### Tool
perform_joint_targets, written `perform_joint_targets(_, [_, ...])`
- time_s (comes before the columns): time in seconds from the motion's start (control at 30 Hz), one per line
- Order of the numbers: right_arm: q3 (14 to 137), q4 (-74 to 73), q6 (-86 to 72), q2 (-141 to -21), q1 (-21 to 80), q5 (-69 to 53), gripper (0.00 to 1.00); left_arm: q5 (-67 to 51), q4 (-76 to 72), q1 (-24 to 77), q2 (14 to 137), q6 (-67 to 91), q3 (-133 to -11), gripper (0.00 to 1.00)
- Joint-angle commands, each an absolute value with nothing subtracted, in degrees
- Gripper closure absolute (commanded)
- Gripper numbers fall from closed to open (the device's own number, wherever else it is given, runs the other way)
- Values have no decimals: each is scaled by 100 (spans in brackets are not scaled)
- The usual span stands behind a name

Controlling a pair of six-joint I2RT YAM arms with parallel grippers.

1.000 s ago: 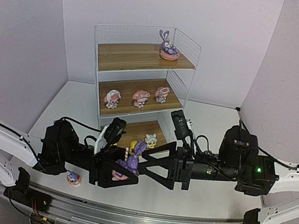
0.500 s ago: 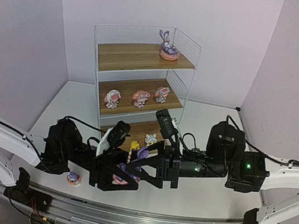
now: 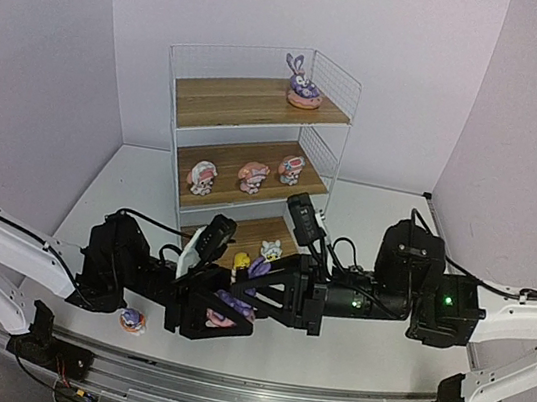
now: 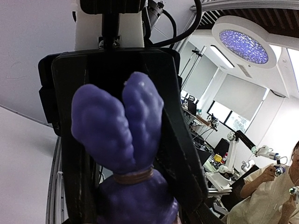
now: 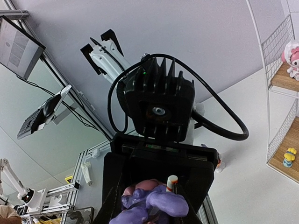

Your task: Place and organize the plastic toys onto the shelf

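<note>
Left claw (image 3: 230, 313) clamps purple bunny (image 4: 126, 140), ears toward right claw (image 3: 254, 296), grip there unclear

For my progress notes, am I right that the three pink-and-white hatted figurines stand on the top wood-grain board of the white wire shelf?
Not quite: the three pink-and-white hatted figurines stand on the middle wood-grain board of the white wire shelf, as the top external view shows.

Lilac walls (image 3: 49, 47), white table (image 3: 130, 180)
</note>
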State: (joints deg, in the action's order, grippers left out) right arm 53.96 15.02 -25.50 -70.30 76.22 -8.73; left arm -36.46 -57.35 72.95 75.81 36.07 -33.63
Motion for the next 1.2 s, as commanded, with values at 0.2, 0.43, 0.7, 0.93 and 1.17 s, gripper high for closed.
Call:
perform_joint_targets(0.2, [5051, 1854, -2812, -6418, 7655, -167, 100, -3714, -6024, 7338, 7631, 3577, -3651, 86])
perform_joint_targets(0.43, [5052, 1863, -2791, -6411, 7656, -28, 100, -3357, -5710, 7333, 7554, 3625, -3653, 9])
perform_joint_targets(0.7, [5013, 1863, -2972, -6342, 7658, 363, 100, -2951, -5561, 7336, 7382, 3622, -3502, 3])
perform_joint_targets(0.93, [5461, 1444, -2663, -6339, 7657, 917, 100, -1676, -4523, 7336, 6814, 3647, -3317, 0])
perform_joint_targets(1.17, [6359, 726, -2070, -6533, 7659, 2032, 100, -102, -2867, 7335, 5523, 3836, -2851, 0])
